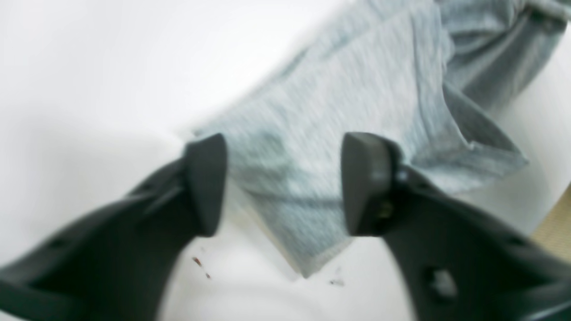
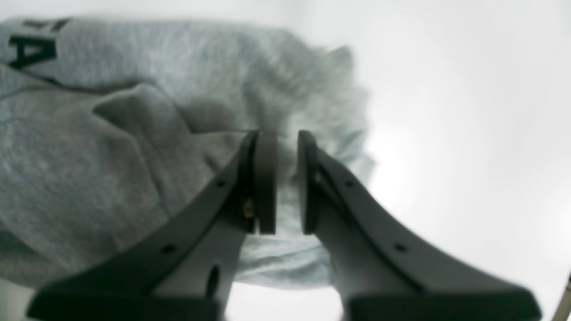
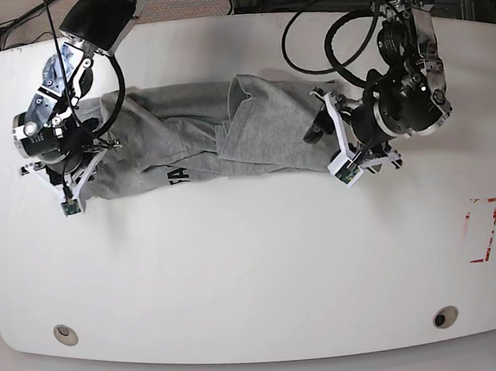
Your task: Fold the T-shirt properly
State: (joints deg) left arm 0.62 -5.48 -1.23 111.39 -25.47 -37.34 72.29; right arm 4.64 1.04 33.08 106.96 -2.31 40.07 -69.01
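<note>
White tabletop [image 3: 255, 263] carries the T-shirt [image 3: 218, 140], folded into a long band between both arms. Left gripper [image 1: 283, 183] hovers over one end, jaws apart, cloth well below them. Right gripper [image 2: 287, 178] stands narrow over the other end; grip unclear.

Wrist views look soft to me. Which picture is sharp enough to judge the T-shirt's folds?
Left wrist view: smeared by blur, T-shirt edges soft, left claw fuzzy. Right wrist view: cloth blurred, white table washed out by glare, right claw sharper than the fabric. Base view: sharp and evenly lit, folds and black lettering readable; use it.
</note>
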